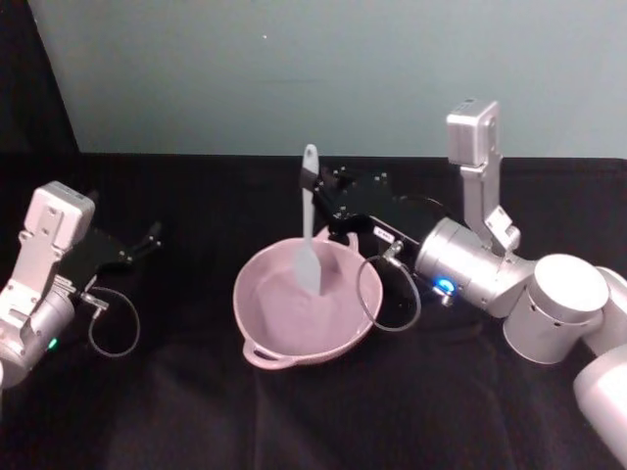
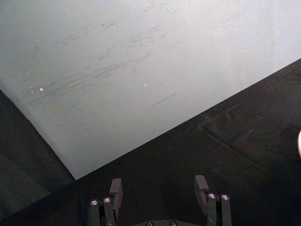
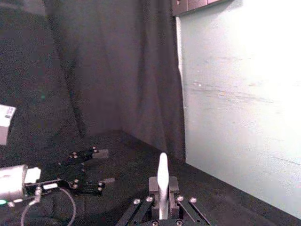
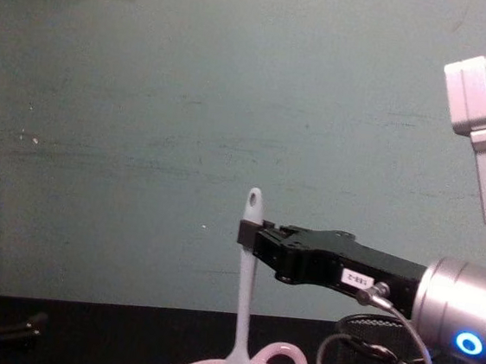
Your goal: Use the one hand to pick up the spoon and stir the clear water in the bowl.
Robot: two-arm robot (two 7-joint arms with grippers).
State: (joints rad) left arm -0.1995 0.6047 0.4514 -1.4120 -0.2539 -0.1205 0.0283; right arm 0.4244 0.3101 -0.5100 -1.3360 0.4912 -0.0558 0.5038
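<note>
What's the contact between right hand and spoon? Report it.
Touching. Chest view shows the right hand shut on the spoon handle, just below its hole.

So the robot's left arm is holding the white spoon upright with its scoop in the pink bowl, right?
Not quite: the right gripper holds the spoon upright, scoop in the bowl. The head view shows this; the left gripper sits apart, holding nothing.

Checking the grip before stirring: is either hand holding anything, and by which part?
The right hand holds the white spoon by its upper handle, just below the hole. The left hand is open and empty.
</note>
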